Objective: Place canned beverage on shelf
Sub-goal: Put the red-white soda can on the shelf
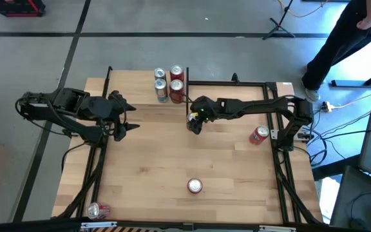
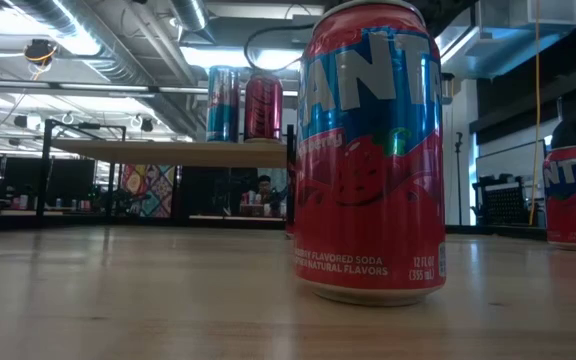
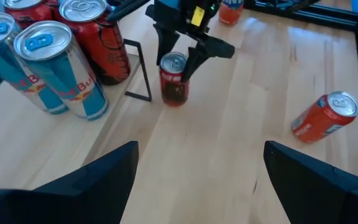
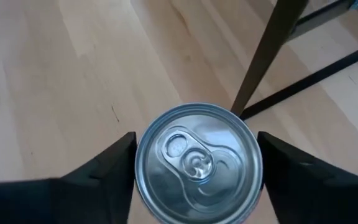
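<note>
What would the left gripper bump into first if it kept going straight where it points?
Probably the red can standing upright beside the shelf's black upright, where the right gripper straddles it. The left gripper points that way across bare table, though depth is uncertain.

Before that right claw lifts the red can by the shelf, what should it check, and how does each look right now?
1. Right claw straddles the upright red can, a finger on each side: ok.
2. Fingers actually pressing the can: cannot tell.
3. Can centred between the fingers, judging by the right wrist view: ok.
4. Black upright of the shelf stands very close to the can: not ok.
5. Room on the shelf beside its four cans: ok.
6. Left claw open, well aside: ok.
</note>
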